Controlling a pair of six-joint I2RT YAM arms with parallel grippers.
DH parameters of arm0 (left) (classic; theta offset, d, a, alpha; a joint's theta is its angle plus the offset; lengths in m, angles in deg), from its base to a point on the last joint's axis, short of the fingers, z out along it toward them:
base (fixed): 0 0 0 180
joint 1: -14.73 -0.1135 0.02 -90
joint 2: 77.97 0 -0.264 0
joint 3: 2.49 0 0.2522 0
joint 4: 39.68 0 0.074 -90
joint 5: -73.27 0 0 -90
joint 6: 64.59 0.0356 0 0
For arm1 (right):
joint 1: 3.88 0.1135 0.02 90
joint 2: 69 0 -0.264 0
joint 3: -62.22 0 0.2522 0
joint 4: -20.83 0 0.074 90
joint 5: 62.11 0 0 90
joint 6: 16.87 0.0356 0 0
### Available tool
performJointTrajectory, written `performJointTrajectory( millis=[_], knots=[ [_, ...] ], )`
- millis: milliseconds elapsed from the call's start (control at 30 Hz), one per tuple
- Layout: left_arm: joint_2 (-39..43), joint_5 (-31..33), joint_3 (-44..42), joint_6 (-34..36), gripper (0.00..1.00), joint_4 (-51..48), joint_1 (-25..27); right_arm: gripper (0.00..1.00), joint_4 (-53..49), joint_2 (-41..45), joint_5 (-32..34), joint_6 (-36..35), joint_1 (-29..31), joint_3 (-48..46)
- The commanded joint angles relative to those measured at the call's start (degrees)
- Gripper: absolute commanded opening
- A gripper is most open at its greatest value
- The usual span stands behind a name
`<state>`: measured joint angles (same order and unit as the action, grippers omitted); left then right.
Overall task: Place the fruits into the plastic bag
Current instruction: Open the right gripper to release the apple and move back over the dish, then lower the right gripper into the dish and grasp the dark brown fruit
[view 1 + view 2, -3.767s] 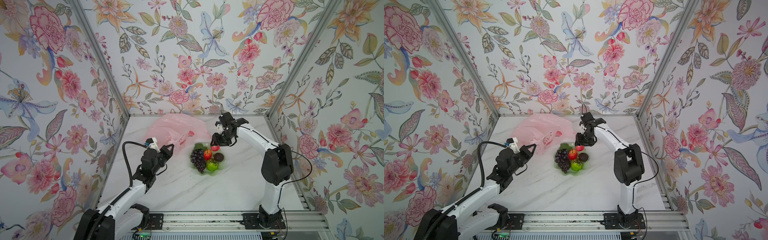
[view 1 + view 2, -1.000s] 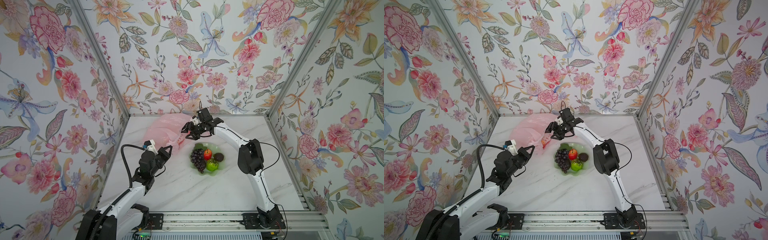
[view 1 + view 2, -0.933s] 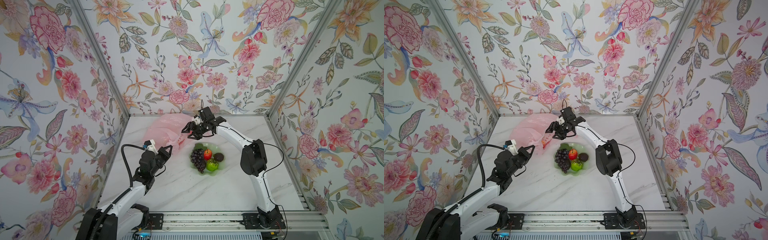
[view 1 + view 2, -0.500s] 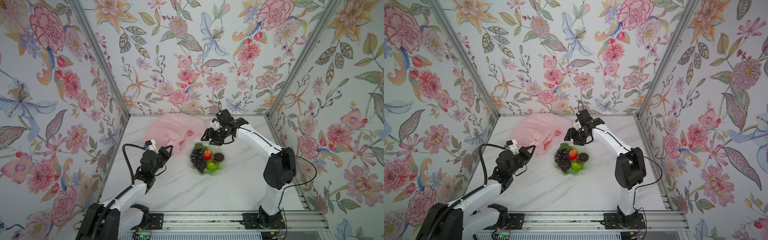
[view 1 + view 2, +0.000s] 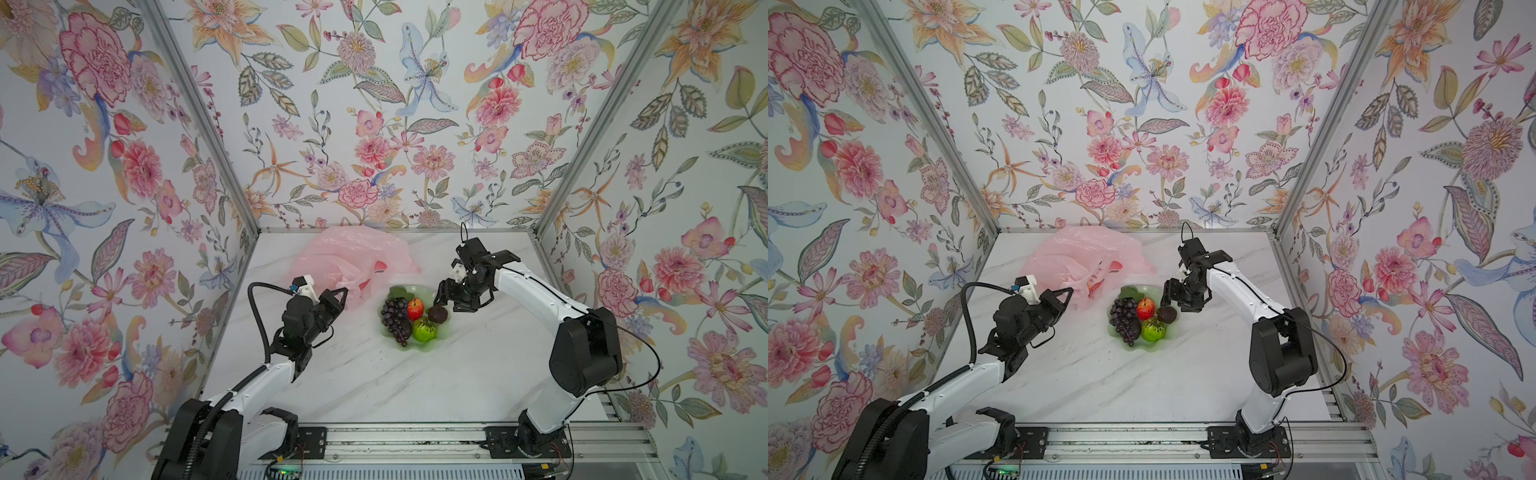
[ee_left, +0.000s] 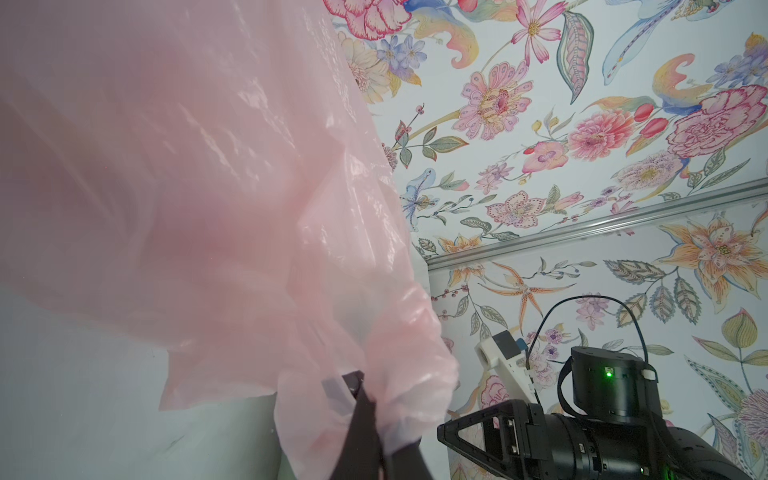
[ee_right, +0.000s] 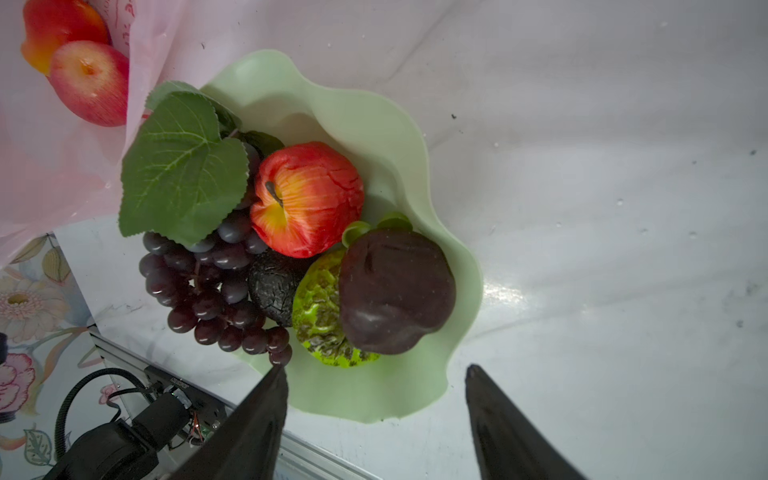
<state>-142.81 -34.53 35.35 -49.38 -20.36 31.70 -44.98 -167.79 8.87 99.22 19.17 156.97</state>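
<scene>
Left wrist view: the left gripper (image 6: 360, 399) is clenched on a bunched fold of the plastic bag (image 6: 199, 174), whose pink film fills much of that picture. In a top view this gripper sits left of centre and holds the bag's near edge. From there the bag spreads toward the upper middle of the frame, up to the back wall. Two fruits already lie inside it. They are a pale red apple (image 7: 89, 81) and an orange-yellow mango (image 7: 54, 25), seen through the film in the right wrist view.

Just right of the bag's mouth, at centre frame, stands the green dish (image 5: 442, 332) with the remaining fruit. A grape bunch (image 5: 395, 318) lies on its left side, long axis running from the dish's upper edge to its lower edge. Beside it is a streaked apple (image 5: 415, 308), with a green fruit (image 5: 424, 330) below that. A brown fruit (image 5: 437, 313) sits on the dish's right side, touching the green one.

Right of centre, the right gripper (image 5: 453, 300) is released, its jaws apart and holding nothing, just off the dish's upper right rim. The brown fruit lies nearest it — straight ahead of the jaws and in line with the gap between them in the right wrist view. It looks roundish, so there is probably no axis to match. The right arm is both nearer and free, so a short reach toward the lower left onto this fruit seems the likely next move.
</scene>
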Motion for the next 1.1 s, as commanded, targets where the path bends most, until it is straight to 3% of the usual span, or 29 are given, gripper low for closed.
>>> performJointTrajectory(
  millis=[0, 800, 1067],
  knots=[
    [-0.42, -1.01, 0.92, 1.13, 0.0, -0.18, -0.56, 0.7, -1.75, 0.08, 0.4, -2.33, 0.06, -0.57],
    [0.76, -0.22, -0.39, 0.96, 0.0, -0.59, -1.1, 0.71, -1.86, -10.74, 0.18, -4.55, 1.91, 5.2],
    [0.8, -0.38, -0.72, 0.87, 0.0, -0.56, -1.69, 0.69, -6.73, -12.67, 8.42, -7.01, 3.94, 10.74]
  ],
)
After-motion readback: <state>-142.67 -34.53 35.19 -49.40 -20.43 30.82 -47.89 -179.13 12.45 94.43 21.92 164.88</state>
